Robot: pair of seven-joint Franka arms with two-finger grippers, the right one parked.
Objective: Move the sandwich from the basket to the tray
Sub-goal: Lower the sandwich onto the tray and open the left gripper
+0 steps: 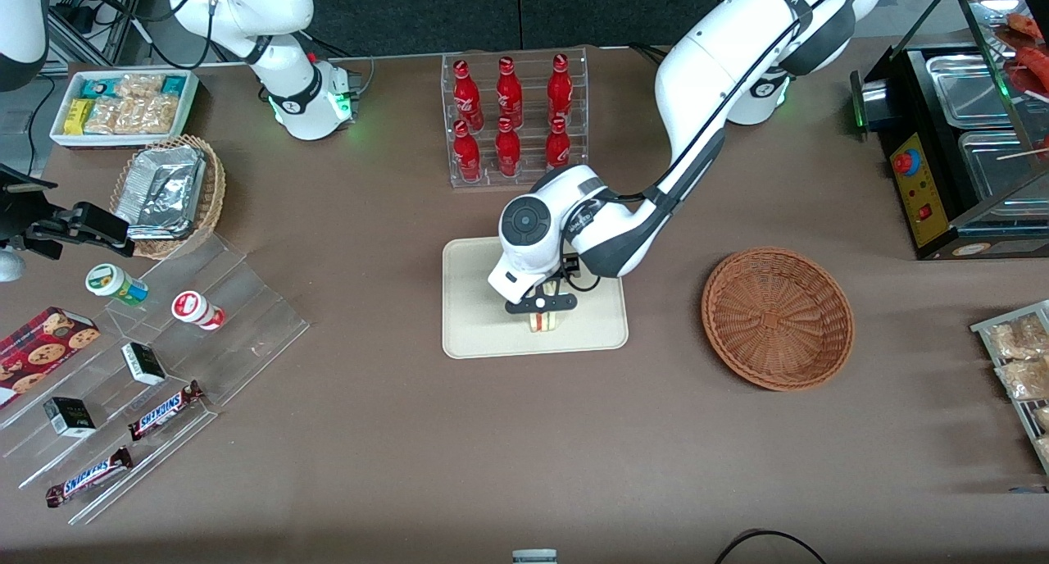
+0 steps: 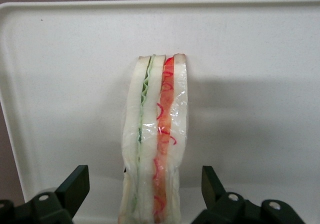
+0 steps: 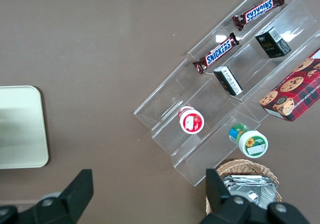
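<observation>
The sandwich (image 1: 543, 321) stands on its edge on the cream tray (image 1: 475, 326), near the middle of the tray. In the left wrist view the sandwich (image 2: 156, 144) shows white bread, a green layer and a red filling under clear wrap, resting on the tray (image 2: 260, 83). My left gripper (image 1: 541, 305) is just above it, open, with one black finger (image 2: 75, 184) on each side and a gap between each finger and the wrap. The reddish-brown basket (image 1: 777, 316) sits empty beside the tray, toward the working arm's end.
A clear rack of red bottles (image 1: 512, 117) stands farther from the camera than the tray. Toward the parked arm's end are a clear stepped shelf (image 1: 164, 367) with snacks, a tan basket of foil containers (image 1: 168, 193) and a white snack bin (image 1: 123, 105). A black food warmer (image 1: 959, 146) stands at the working arm's end.
</observation>
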